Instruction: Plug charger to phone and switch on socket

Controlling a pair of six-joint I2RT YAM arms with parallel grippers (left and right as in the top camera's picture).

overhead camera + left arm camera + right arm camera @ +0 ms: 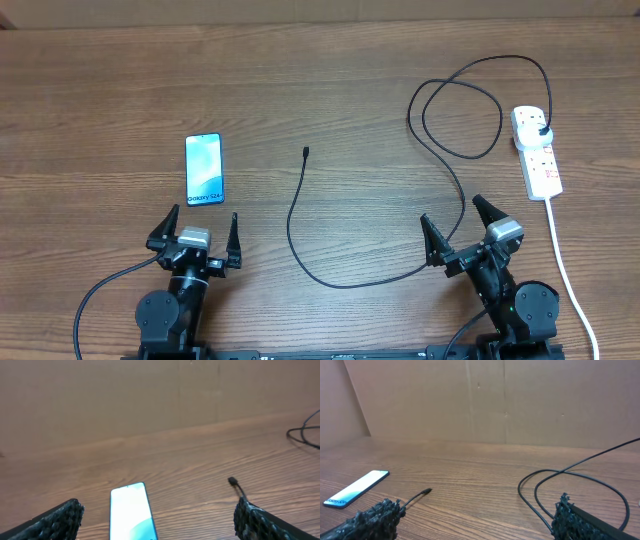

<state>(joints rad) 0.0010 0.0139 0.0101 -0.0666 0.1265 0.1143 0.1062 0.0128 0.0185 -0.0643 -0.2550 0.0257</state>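
Low in my overhead frame, the left gripper (203, 214) and right gripper (450, 208) have their fingers spread, holding nothing. I see the phone (204, 169) at centre-left and the charger (290, 215) tip loose mid-table. Its plug sits in the power strip (543, 165) at right.

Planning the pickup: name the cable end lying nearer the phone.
The small connector tip, lying loose right of the phone; the plug end sits in the power strip.

Tabletop (350, 80): brown wood grain, flat.
Phone (204, 169): left side, lying flat, lit screen up.
Charger (290, 222): black, winding from centre to right; connector tip (306, 152) free, well apart from phone; plug (541, 131) seated in socket.
Socket (537, 151): far right, white cord (566, 265) trailing toward near edge.
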